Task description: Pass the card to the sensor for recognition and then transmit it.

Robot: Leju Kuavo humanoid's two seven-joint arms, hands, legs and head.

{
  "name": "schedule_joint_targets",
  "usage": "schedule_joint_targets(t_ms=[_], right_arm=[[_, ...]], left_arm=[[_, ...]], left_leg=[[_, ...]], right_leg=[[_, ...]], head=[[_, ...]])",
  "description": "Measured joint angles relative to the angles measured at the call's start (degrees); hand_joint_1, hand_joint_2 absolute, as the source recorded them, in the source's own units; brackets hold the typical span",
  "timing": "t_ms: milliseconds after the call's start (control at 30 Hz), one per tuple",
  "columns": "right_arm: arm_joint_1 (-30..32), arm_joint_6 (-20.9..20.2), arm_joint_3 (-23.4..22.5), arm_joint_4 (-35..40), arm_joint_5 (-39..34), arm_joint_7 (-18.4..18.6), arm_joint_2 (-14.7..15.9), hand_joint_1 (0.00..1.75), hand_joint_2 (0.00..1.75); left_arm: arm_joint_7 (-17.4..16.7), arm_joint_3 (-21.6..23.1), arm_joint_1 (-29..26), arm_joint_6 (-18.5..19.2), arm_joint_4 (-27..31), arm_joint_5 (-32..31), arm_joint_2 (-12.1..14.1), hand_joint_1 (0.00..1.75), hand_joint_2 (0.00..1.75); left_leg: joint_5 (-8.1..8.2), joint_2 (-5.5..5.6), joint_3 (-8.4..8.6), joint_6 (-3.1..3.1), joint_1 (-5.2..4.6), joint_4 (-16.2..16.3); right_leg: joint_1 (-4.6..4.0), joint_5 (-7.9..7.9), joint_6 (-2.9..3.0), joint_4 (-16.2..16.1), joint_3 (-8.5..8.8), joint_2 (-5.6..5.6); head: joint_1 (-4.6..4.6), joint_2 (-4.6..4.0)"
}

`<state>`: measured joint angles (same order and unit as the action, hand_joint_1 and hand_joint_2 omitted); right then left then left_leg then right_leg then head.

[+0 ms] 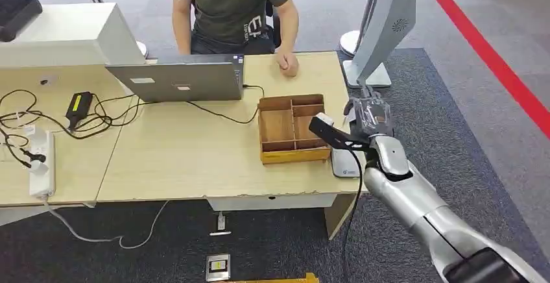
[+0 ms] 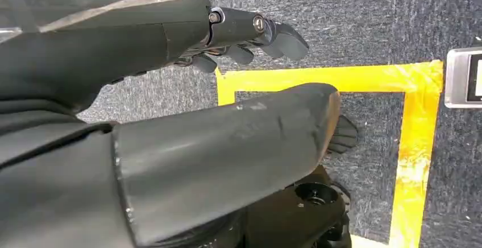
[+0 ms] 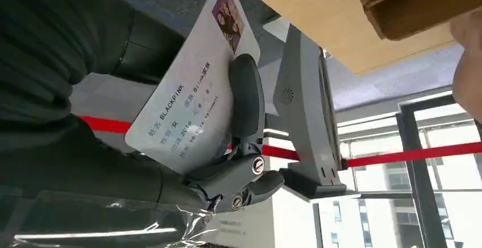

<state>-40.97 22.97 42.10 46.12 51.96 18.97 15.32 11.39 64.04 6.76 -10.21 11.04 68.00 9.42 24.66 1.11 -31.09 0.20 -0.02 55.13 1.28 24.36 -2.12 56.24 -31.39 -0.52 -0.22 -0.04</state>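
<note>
At the table's right edge, the right hand (image 1: 368, 115) holds the ID card (image 3: 190, 97), pinched between a dark finger (image 3: 245, 97) on its printed face and the thumb behind it. The card's face, with a small photo at 1 corner and lines of print, shows in the right wrist view. Just below the hand lies a flat grey pad (image 1: 344, 164), probably the sensor, touching the side of the wooden compartment tray (image 1: 292, 129). Beyond the hand stands a grey upright scanner stand (image 1: 382, 26), and well beyond the tray a person's hand (image 1: 287, 63) rests on the table by a laptop (image 1: 181, 78).

The left hand (image 2: 250, 34) hangs over yellow floor tape (image 2: 418, 140), fingers held open, holding nothing.

Judged from its look, the card is light, thin, stiff and glossy, so it may slip or twist in a loose pinch. A hold near 1 edge, flat across both faces, seems best, leaving most of the surface free to face the sensor.
</note>
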Motion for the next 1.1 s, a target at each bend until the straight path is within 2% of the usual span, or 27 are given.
schedule_joint_targets(t_ms=[433, 1100], right_arm=[[2.79, 1.55, -0.28, -5.05, -5.07, -2.84, -0.2, 1.75, 1.75], [4.66, 1.73, -1.57, -11.26, -6.6, -5.86, -2.36, 1.75, 1.75]], left_arm=[[0.2, 0.0, -0.04, -0.17, 0.0, 0.26, 0.02, 0.0, 0.0], [-0.07, -0.02, -0.02, -0.59, 0.0, 0.09, -0.02, 0.0, 0.0]], left_leg=[[0.0, 0.0, -0.01, 0.0, 0.0, 0.0], [0.0, 0.0, -0.01, 0.0, 0.0, 0.0]], right_leg=[[0.0, 0.0, 0.0, 0.0, 0.0, 0.0], [0.0, 0.0, 0.0, -0.01, 0.0, 0.0]], head=[[0.0, 0.0], [0.0, 0.0]])
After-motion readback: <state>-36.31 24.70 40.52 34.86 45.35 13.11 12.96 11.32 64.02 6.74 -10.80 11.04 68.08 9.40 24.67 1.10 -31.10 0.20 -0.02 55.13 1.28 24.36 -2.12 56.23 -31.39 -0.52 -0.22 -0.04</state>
